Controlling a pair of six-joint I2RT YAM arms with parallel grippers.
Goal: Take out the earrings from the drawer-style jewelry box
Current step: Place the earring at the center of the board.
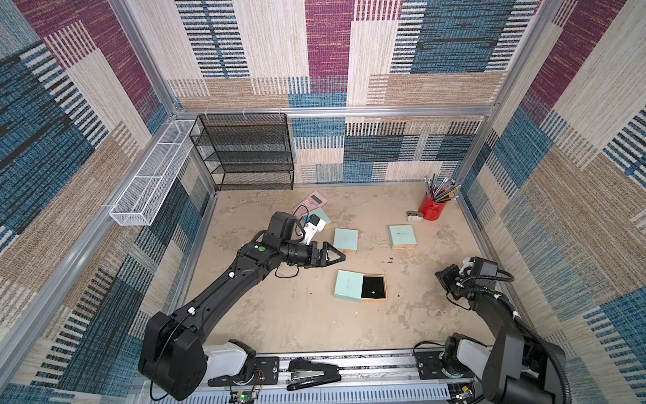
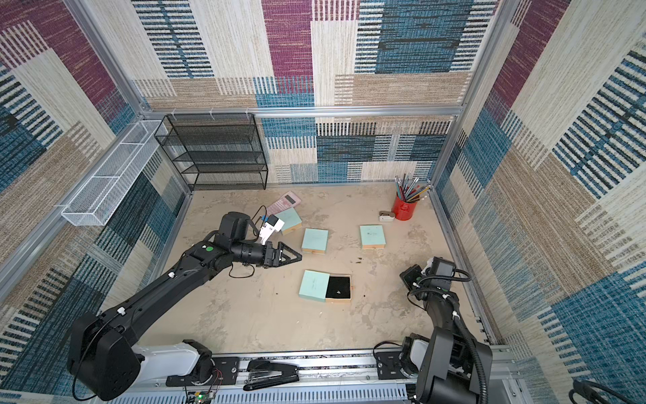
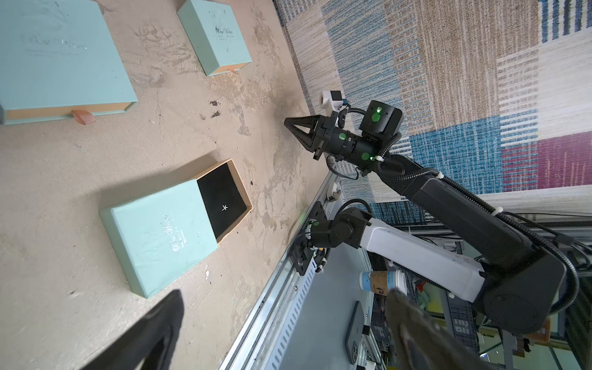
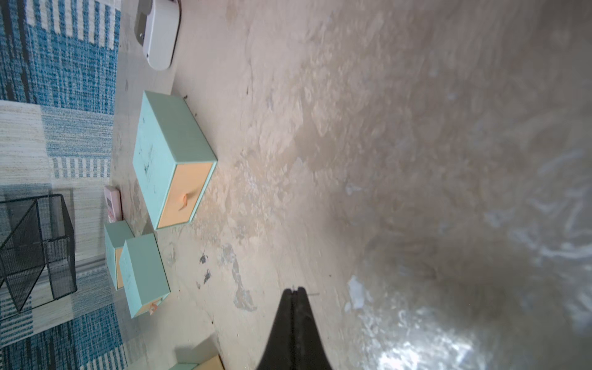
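In both top views a mint box (image 1: 347, 285) (image 2: 313, 285) lies near the middle of the beige worktop (image 1: 279, 321). Its black-lined drawer (image 1: 374, 280) is slid out toward the right arm's side. One tiny pale earring (image 1: 373, 291) (image 2: 338, 292) lies inside the drawer. The left gripper (image 1: 341, 258) hovers above the worktop just beyond the box, touching nothing. The right arm is folded near the right wall, well apart from the box.

The left wrist view shows the earring (image 3: 224, 208) as a small white star on the drawer's black lining. The left gripper's own fingers (image 3: 153, 333) are spread wide with nothing between them. Across the worktop, the right gripper (image 3: 286, 121) has its jaws pressed together and holds a tiny earring at its tips.

In the right wrist view the right gripper's tips (image 4: 296, 290) meet over bare worktop. Three shut mint boxes (image 4: 173, 157) with peach drawer fronts lie beyond.
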